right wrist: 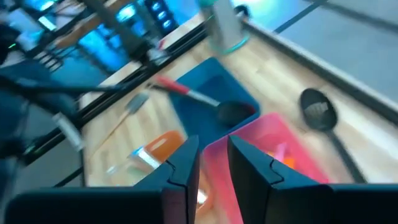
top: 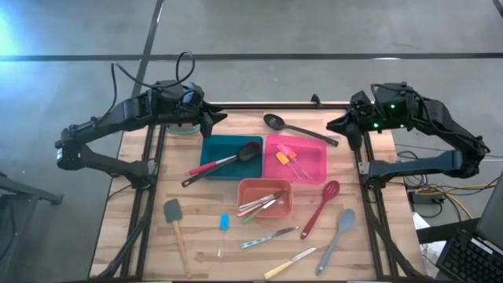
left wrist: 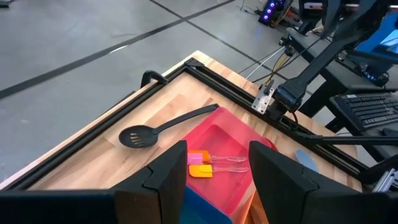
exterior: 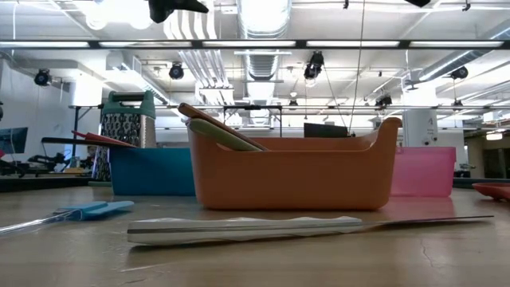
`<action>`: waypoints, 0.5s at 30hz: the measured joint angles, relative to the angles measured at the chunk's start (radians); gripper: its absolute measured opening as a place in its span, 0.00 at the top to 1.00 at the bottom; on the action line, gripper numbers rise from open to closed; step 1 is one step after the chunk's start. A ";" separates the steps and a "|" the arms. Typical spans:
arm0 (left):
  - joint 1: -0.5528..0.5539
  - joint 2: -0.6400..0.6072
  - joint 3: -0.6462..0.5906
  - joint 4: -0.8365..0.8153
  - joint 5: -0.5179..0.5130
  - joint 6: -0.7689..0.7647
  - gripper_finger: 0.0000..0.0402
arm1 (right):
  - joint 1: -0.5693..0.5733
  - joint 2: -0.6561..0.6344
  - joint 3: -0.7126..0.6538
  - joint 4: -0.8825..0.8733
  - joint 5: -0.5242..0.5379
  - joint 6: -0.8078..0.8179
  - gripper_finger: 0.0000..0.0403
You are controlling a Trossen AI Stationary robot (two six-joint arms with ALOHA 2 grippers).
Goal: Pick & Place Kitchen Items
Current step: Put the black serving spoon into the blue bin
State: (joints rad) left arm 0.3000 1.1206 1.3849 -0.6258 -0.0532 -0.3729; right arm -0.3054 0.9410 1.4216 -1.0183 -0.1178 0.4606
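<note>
Kitchen items lie about three trays. A red-handled black spoon rests across the blue tray. Two small spatulas lie in the pink tray. Several utensils stick out of the orange tray. A black slotted spoon lies on the far table. My left gripper hovers open above the table's far left, holding nothing. My right gripper hovers at the far right, its fingers a narrow gap apart with nothing between them.
On the near table lie a red slotted spoon, a grey spoon, two knives, a wooden-handled spatula and a small blue spatula. A grater stands at the far left. Black rails run along both sides.
</note>
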 joint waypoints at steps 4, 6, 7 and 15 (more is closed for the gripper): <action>0.000 0.000 0.000 -0.003 0.000 -0.001 0.56 | -0.001 0.036 -0.002 0.033 0.046 0.000 0.83; 0.000 0.000 0.000 -0.004 0.000 -0.001 0.56 | 0.000 0.051 -0.002 0.033 0.046 0.000 0.83; 0.000 0.000 0.000 -0.004 0.000 -0.002 0.56 | 0.000 0.059 -0.002 0.034 0.043 0.000 0.83; 0.000 0.000 0.000 -0.004 0.000 -0.002 0.56 | 0.000 0.161 -0.002 0.034 0.043 -0.022 0.81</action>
State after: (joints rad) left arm 0.2996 1.1206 1.3849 -0.6296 -0.0532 -0.3748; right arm -0.3058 1.1015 1.4193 -0.9847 -0.0752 0.4385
